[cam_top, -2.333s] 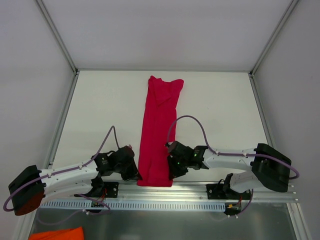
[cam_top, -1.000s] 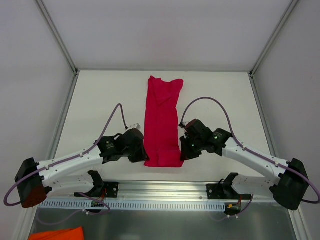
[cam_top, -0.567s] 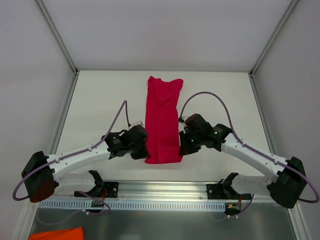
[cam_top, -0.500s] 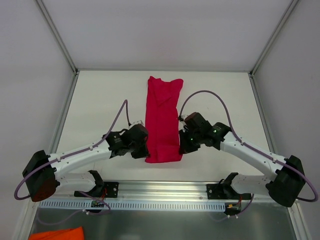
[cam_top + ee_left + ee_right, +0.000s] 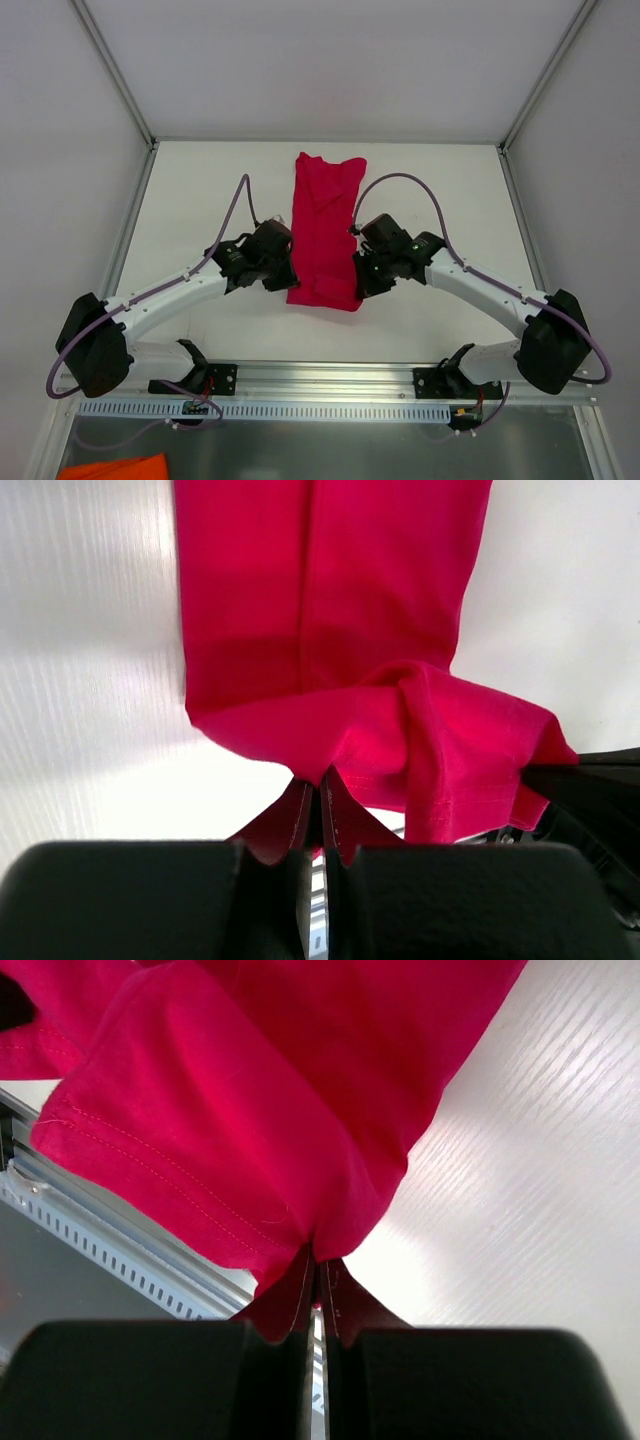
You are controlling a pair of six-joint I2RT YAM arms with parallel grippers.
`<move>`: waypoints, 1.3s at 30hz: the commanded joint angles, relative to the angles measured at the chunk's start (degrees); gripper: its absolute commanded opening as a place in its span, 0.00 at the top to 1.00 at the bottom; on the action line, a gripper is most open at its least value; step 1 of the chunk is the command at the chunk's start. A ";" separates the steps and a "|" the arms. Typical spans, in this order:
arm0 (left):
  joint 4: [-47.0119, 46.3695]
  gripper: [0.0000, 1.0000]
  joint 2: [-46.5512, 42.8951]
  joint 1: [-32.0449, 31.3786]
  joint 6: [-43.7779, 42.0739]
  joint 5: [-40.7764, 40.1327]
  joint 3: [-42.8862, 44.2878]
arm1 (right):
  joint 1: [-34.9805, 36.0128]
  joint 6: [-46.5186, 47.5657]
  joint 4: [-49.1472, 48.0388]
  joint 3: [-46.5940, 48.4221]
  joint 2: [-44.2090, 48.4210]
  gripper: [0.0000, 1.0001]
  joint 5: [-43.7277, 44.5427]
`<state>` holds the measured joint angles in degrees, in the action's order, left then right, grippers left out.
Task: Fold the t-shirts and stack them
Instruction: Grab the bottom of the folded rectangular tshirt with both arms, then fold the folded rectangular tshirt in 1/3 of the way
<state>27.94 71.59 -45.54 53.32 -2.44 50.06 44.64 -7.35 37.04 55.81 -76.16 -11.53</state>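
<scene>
The white counter point(image 5: 200, 200) fills the top view, with pale walls at 9, 12 and 3 o'clock and a metal rail point(image 5: 330, 405) along its 6 o'clock edge.

The red t-shirt point(image 5: 325, 215) lies at the counter's centre as a long narrow strip running from 12 towards 6 o'clock. Its far end lies flat. Its near end is raised off the counter and doubled back over the strip, so the fabric bunches in loose folds between the two grippers.

The left arm point(image 5: 170, 295) reaches in from 8 o'clock and the right arm point(image 5: 480, 285) from 4 o'clock, meeting at the shirt's near end. A purple cable point(image 5: 400, 178) arcs above each wrist.

The left gripper point(image 5: 288, 278) sits at the 9 o'clock corner of the lifted end. In the left wrist view its jaws are pressed together on a pinch of red fabric point(image 5: 318, 800). The right gripper point(image 5: 358, 280) sits at the 3 o'clock corner, and in the right wrist view its jaws are likewise clamped on the cloth point(image 5: 318, 1280), with the stitched hem point(image 5: 150, 1170) hanging just to their left.

An orange cloth point(image 5: 110, 468) shows partly at 7 o'clock, below the rail.
</scene>
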 commanded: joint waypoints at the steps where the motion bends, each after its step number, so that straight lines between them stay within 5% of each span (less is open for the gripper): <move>1: -0.52 1.00 1.27 2.38 -4.10 0.59 3.11 | -1.57 3.66 -0.48 4.22 -2.14 0.99 -0.25; 39: -2.19 1.00 18.67 9.24 -11.13 2.26 16.47 | -14.06 11.57 2.69 28.38 -22.44 0.99 -4.82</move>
<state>27.53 89.62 -37.32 43.75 -0.49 65.19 31.03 3.92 38.87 79.35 -97.10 -15.05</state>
